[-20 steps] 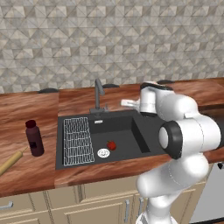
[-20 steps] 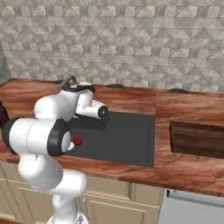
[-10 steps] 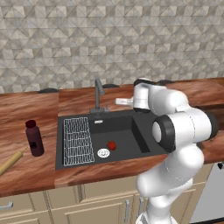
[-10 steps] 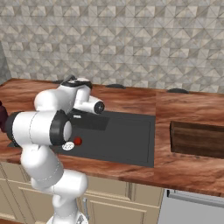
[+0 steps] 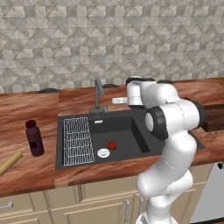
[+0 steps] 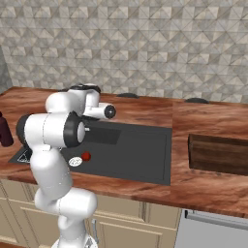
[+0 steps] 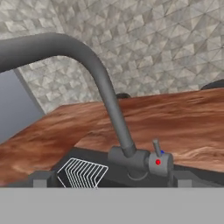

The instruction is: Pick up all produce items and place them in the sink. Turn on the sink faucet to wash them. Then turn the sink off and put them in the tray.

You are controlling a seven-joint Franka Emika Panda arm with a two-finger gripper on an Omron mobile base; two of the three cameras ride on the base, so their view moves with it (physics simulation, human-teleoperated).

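Left of the sink (image 5: 144,135), a tan rolling pin (image 5: 11,162) lay at the counter's (image 5: 30,109) edge, and a dark maroon bottle (image 5: 34,138) stood just beside the basin rim. Inside the sink, a white wire rack (image 5: 78,141) filled the left part, with the small red tomato (image 5: 111,145) beside the round silver drain (image 5: 103,152); the basin floor to their right lay bare. Behind the sink, the gooseneck faucet (image 5: 99,94) rose from its base. The gripper (image 5: 117,101) hung just right of the faucet, fingers spread wide, grasping nothing. The hand view showed the faucet's side lever (image 7: 156,148) standing upright. The right base view showed the dark wooden tray (image 6: 219,154) well right of the sink, under a grey tiled wall (image 6: 145,43).
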